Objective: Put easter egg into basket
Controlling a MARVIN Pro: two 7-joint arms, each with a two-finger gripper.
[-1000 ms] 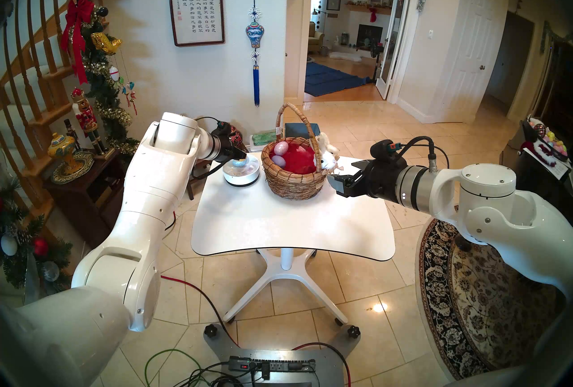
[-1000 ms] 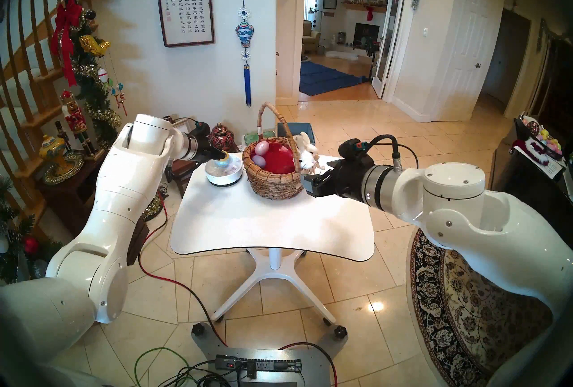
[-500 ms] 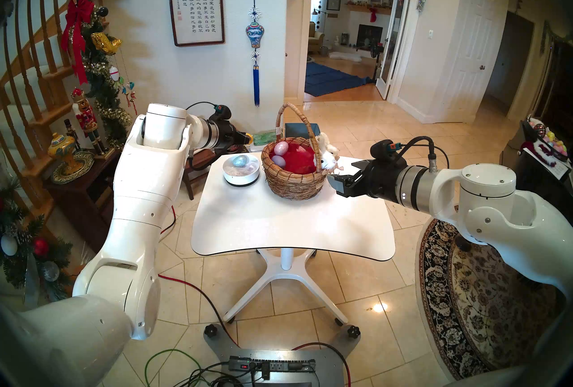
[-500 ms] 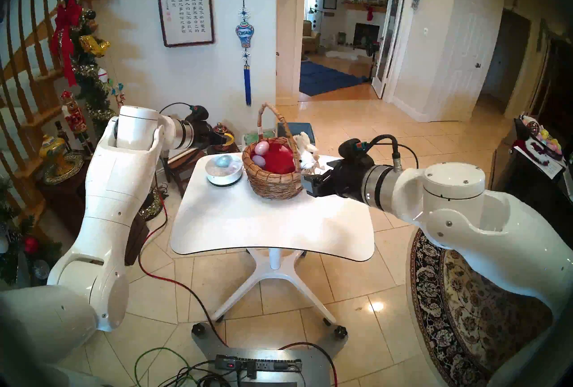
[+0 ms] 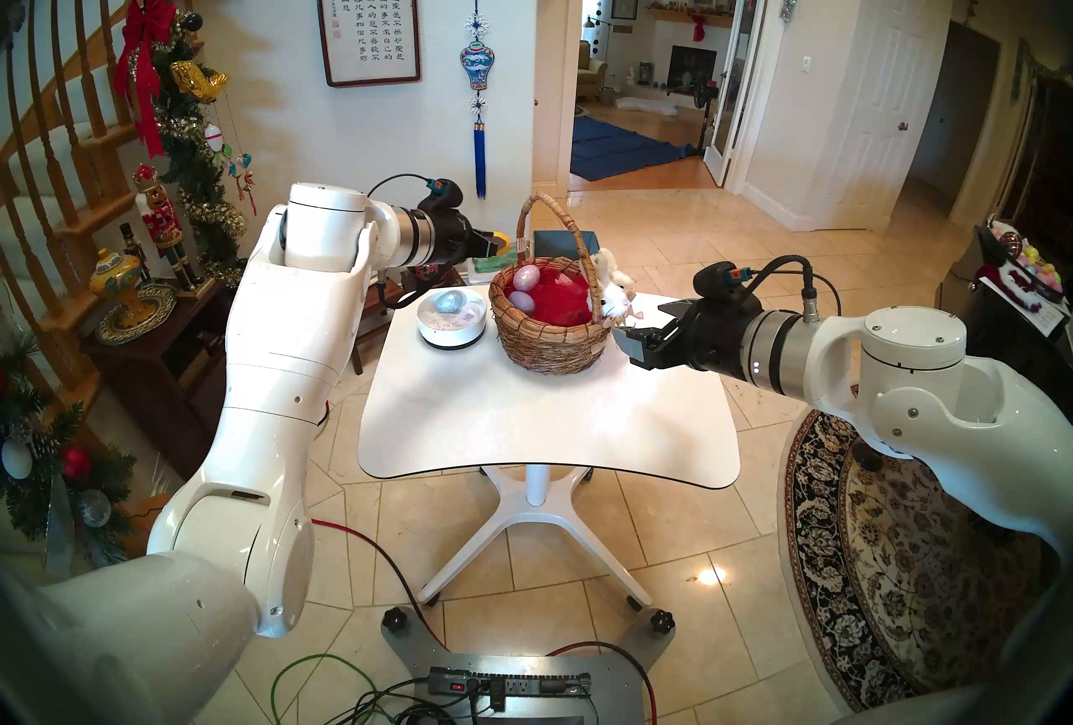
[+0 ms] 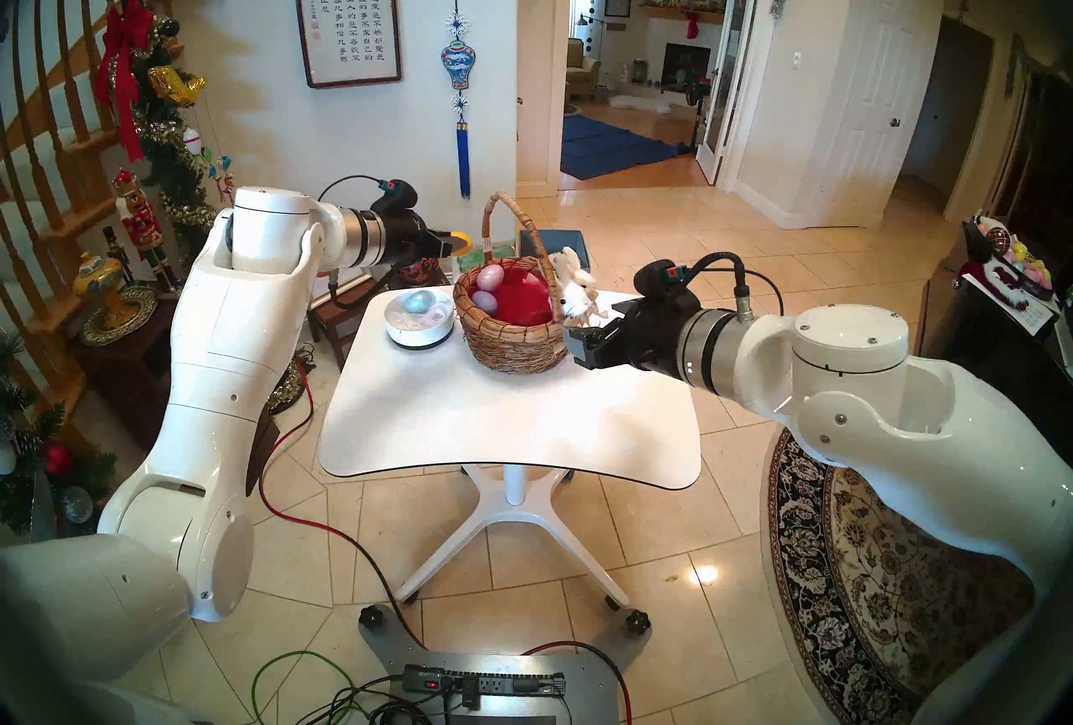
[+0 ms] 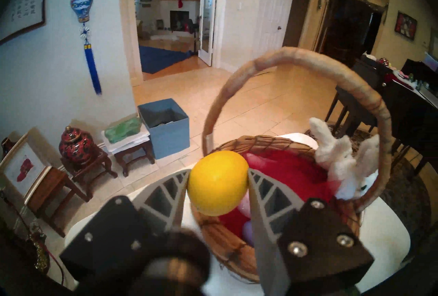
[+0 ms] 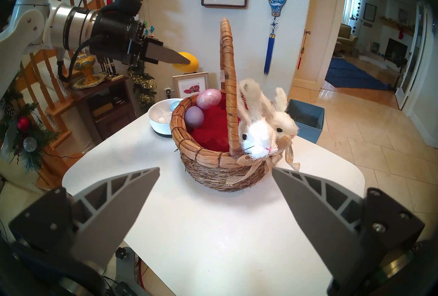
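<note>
Left wrist view: a smooth yellow plastic egg [image 7: 218, 183] is pinched between the fingers of the left gripper [image 7: 218, 187], held in the air just short of the round brown wicker basket [image 7: 239, 248], whose red-lined opening lies ahead and below. The right gripper [image 8: 214, 184] is spread wide beside the basket, holding nothing.

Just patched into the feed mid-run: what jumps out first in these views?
The yellow egg, pinched in the left gripper, hangs in the air beside the basket, level with its arched handle. In the basket, on red lining, lie a pink egg and a purple egg; a blue egg sits in the white bowl. The right gripper waits open by the bunnies.
</note>
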